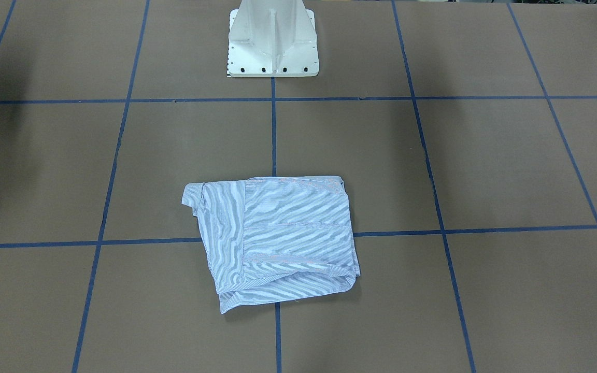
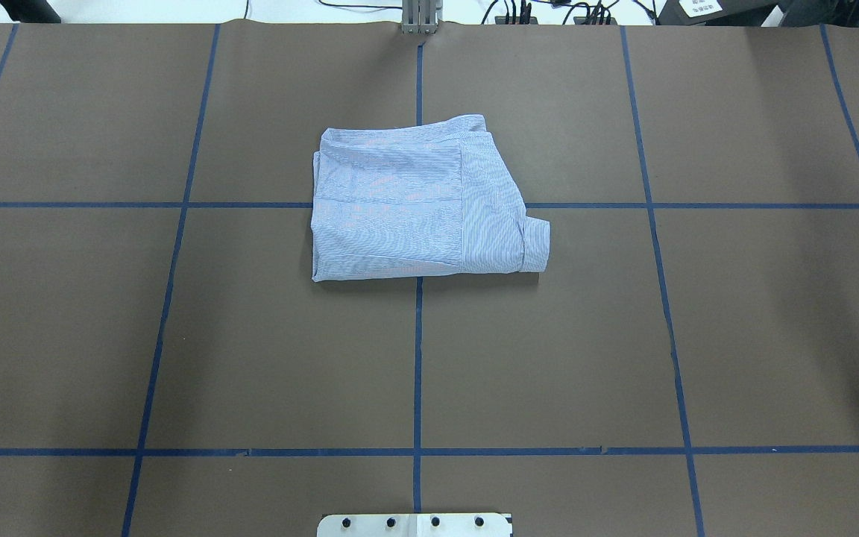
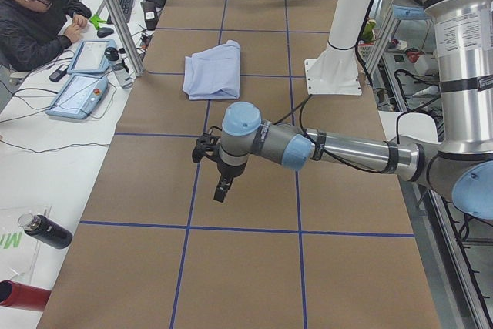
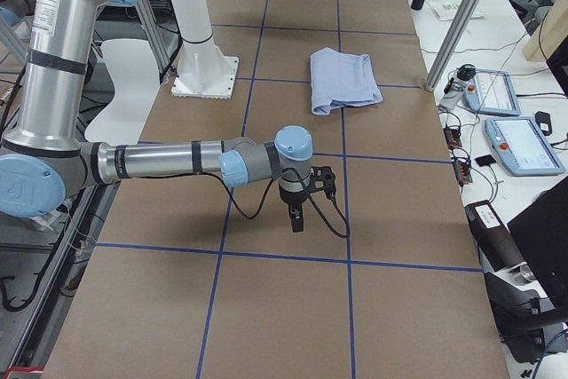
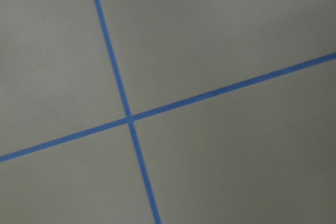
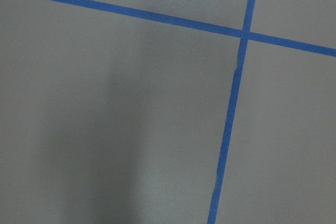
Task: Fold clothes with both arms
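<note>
Across the table, front-facing view: the shirt (image 1: pixel 283 238) lies folded into a rough rectangle on the brown table (image 1: pixel 485 166), astride the centre tape line (image 1: pixel 273 134) and well apart from the white pedestal (image 1: pixel 272 46). 1 sleeve end or cuff pokes out at the view's left. The nearest edge sags unevenly. Only a bit of my left arm shows, at the right edge.

Overhead view: the same compact packet, layers stacked, with the stub sticking out toward my right. No collar, buttons or pocket are visible; I cannot tell whether they are folded under or inside.

Left-end view: my left arm (image 3: pixel 347 152) stretches low over bare table, the left claw (image 3: pixel 222 182) pointing down, well apart from the shirt. Nothing hangs from it. The claw is open. A person (image 3: pixel 31 13) sits at the side bench.

Right-end view: my right arm (image 4: pixel 160 161) mirrors it, the right claw (image 4: pixel 297 215) over bare table with nothing dangling. It is likewise open.

Left wrist view: only 2 crossing tape lines, no fingers in frame.

Right wrist view: a tape cross and a soft shadow, no fingers.

Judgement: the folding looks essentially done. If 1 step remains, it is tucking the stray cuff and squaring the sagging edge. That calls for both claws to travel to the shirt and pinch only the top layers.
</note>
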{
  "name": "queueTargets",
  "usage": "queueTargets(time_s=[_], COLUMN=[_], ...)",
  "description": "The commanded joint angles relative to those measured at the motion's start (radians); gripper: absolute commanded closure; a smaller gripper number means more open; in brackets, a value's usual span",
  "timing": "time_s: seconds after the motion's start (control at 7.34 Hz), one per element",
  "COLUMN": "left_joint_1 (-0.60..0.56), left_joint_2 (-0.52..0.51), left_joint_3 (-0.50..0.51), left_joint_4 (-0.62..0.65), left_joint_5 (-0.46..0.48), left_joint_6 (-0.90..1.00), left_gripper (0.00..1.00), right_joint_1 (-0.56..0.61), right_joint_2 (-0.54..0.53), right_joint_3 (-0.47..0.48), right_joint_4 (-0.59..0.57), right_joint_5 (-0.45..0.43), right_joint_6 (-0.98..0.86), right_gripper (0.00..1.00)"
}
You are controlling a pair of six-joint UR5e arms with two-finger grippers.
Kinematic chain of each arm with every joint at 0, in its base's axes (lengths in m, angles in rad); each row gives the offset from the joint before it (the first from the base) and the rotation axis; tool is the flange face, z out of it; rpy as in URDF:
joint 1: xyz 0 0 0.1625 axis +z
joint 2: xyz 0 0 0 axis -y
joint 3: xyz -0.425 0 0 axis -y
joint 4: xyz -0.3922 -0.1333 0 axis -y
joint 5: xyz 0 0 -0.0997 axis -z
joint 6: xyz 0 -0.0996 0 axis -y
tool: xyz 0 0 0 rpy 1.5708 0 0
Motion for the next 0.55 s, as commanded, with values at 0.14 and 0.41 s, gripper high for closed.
queueTargets(time_s=[0.14,0.41], left_joint_1=[-0.051,-0.047], left_joint_2=[0.023,-0.006], left_joint_3=[0.035,0.047], left_joint_4=[0.054,0.118], left_joint_5=[-0.023,-0.023], left_joint_6=[0.013,0.038], left_gripper=[0.0,0.0], right_joint_1=[0.001,0.001], right_joint_2=[-0.001,-0.001], right_joint_3=[-0.002,-0.001], right_joint_4=[0.001,0.002], right_joint_5=[-0.001,-0.001], right_joint_6=[0.002,0.004], right_gripper=[0.0,0.0])
